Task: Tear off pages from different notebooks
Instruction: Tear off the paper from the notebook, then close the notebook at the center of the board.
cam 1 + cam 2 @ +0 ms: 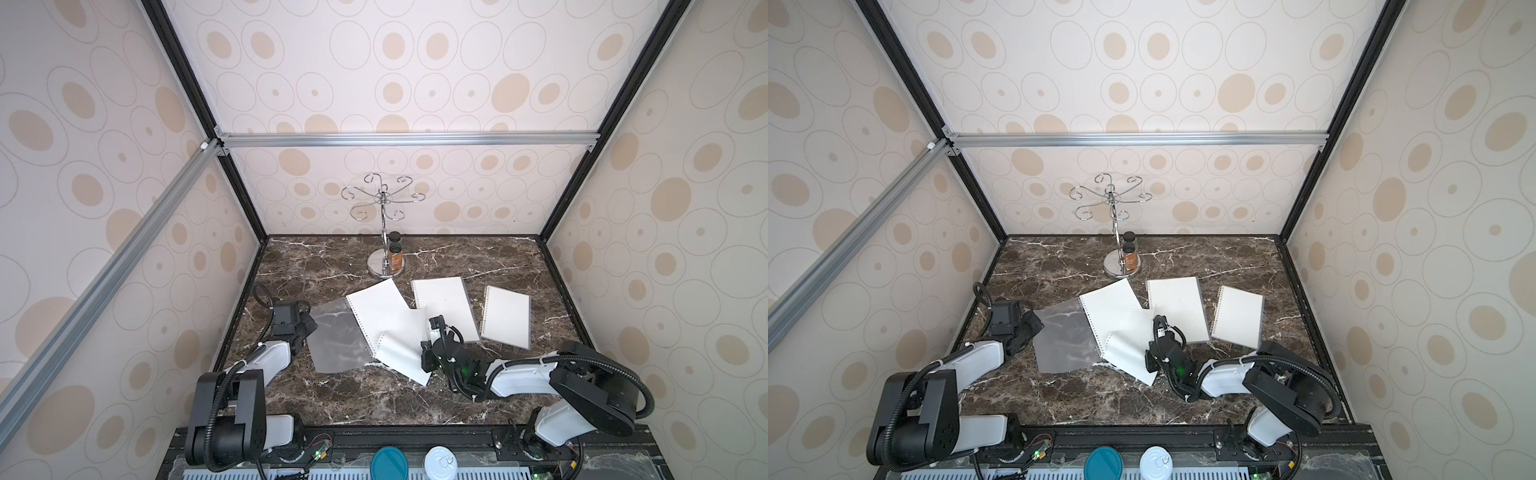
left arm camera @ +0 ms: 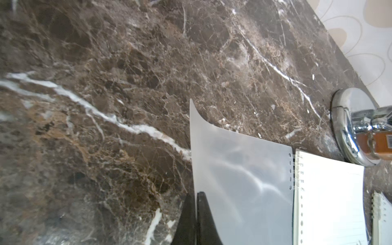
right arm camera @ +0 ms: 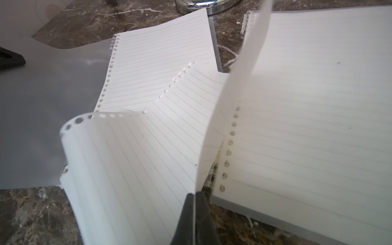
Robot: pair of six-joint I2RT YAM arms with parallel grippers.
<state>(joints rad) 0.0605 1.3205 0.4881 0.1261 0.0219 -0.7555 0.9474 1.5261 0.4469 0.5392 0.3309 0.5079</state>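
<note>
Three notebooks lie on the marble table: an open one (image 1: 376, 309) with its translucent grey cover (image 1: 336, 340) spread flat to the left, a middle one (image 1: 446, 305) and a right one (image 1: 507, 318). My left gripper (image 1: 312, 326) is shut on the outer edge of that cover (image 2: 239, 169), fingers (image 2: 203, 214) pressed together. My right gripper (image 1: 426, 359) is shut on a lined page (image 1: 405, 353) of the open notebook. The page (image 3: 131, 159) curls up, its punched edge lifted off most of the coil. The thin sheet runs between the fingertips (image 3: 186, 203).
A chrome hook stand (image 1: 384, 232) with a round base (image 1: 376, 270) stands at the back middle, with a brown bottle (image 1: 395, 257) beside it. A teal lid (image 1: 388, 463) and a white can (image 1: 440, 463) sit at the front rail. Patterned walls enclose three sides.
</note>
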